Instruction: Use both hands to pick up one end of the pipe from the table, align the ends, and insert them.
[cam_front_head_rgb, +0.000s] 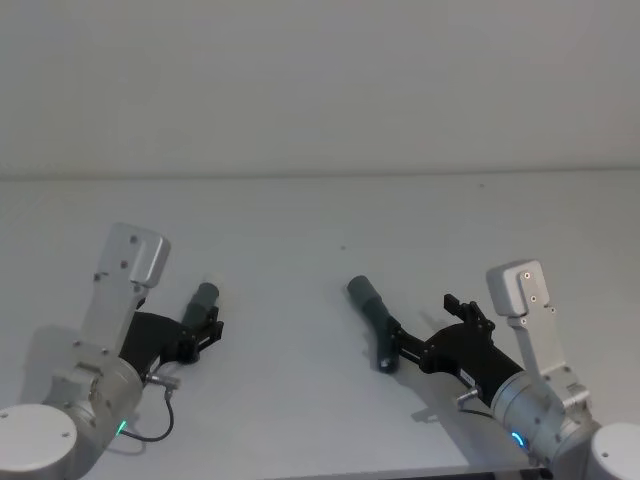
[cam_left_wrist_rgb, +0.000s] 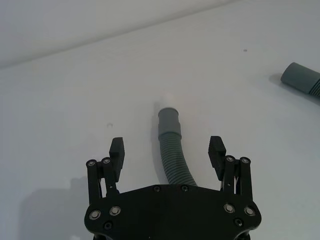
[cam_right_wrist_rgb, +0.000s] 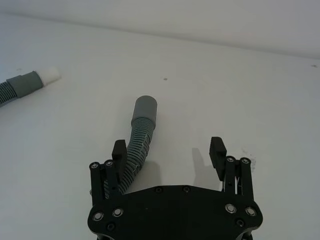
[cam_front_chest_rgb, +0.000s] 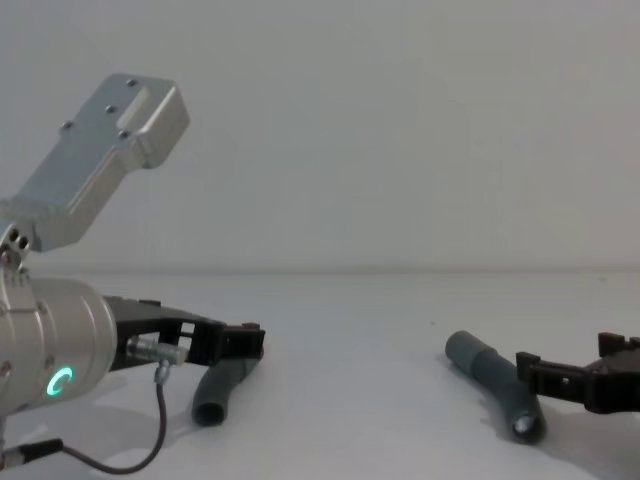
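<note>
Lying on the white tabletop (cam_front_head_rgb: 300, 220) are two short grey hoses with ribs, well apart from each other.

The left hose (cam_left_wrist_rgb: 174, 155) has a narrow white tip (cam_left_wrist_rgb: 166, 98) at its far end, pointing away from the robot. The left end effector (cam_left_wrist_rgb: 167, 147) sits low over this hose with its two black fingers spread wide apart. The hose runs down the middle of the gap and touches neither finger.

The right hose (cam_right_wrist_rgb: 136, 145) has a wider, smooth grey cuff (cam_right_wrist_rgb: 145, 107) at its far end. The right end effector (cam_right_wrist_rgb: 168, 146) is low over it too, with its fingers spread wide. This hose is off to one side of the gap, right beside one finger. It is hard to tell if they touch.
</note>
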